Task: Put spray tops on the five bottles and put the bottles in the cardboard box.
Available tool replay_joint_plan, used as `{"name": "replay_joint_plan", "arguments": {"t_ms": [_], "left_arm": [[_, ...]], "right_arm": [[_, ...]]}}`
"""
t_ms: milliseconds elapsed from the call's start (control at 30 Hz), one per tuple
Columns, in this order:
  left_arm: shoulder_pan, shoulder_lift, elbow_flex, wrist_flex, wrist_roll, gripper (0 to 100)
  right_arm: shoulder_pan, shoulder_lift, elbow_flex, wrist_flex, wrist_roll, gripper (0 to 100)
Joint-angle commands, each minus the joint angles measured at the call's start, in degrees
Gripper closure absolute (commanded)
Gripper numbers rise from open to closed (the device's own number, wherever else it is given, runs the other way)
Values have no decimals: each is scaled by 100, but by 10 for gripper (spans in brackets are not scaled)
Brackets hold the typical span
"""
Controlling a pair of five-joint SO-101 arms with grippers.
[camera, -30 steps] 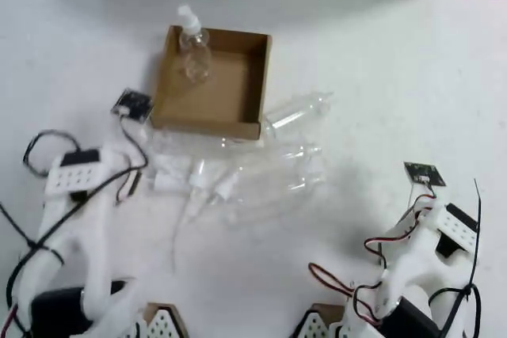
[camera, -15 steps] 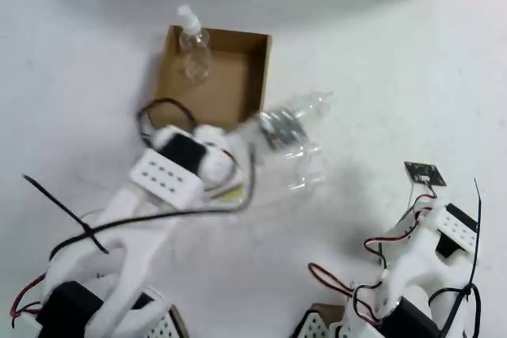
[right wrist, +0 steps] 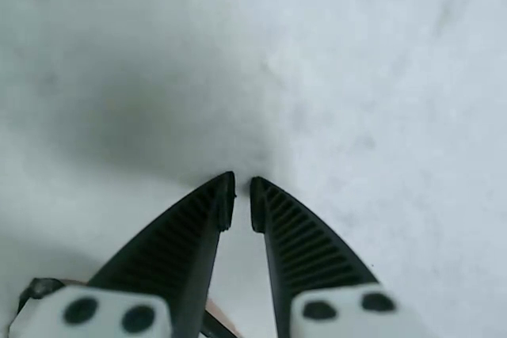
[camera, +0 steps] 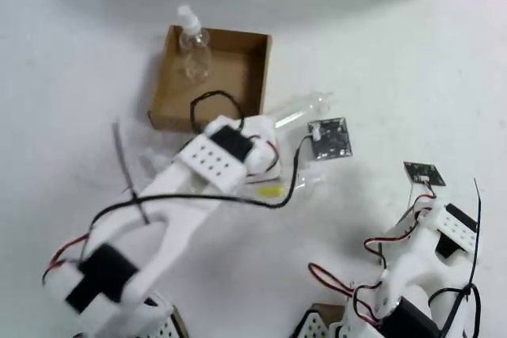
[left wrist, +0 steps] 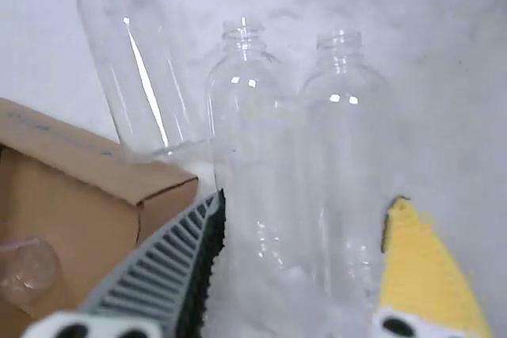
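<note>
Bracketing two capless bottles: left gripper (left wrist: pixel 307 199) spread wide, gripping nothing. Box-side bottle (left wrist: pixel 249 156) and outer bottle (left wrist: pixel 344 140) lie ahead between its fingers, long axes straight out, necks pointing away. Cardboard box (left wrist: pixel 95 172) sits just outside one finger. Right gripper (right wrist: pixel 242 187) all but closed, empty, well apart from them. Bottles clear, no labels.
</note>
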Motion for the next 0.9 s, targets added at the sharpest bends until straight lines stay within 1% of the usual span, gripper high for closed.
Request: {"name": "replay_joint_plan", "arguments": {"t_ms": [0,167,533,633,800,867], "left_arm": [[84,822,-1002,-105,-62,651],[198,1402,-1618,299,-88,664],[277,2123,-1705,-70,-26,664],[268,2273,-1705,-334,202,662],[321,2290,-1705,-325,325,664],[338,2141,-1705,-246,545,662]], "right_arm": [[-66,-110,-18,-119,62,981],[-75,-119,-18,-127,62,981],[-75,-119,-18,-127,62,981],[-66,-119,-18,-127,62,981],[-66,-119,-18,-127,62,981],[-66,-119,-18,-127,62,981]]}}
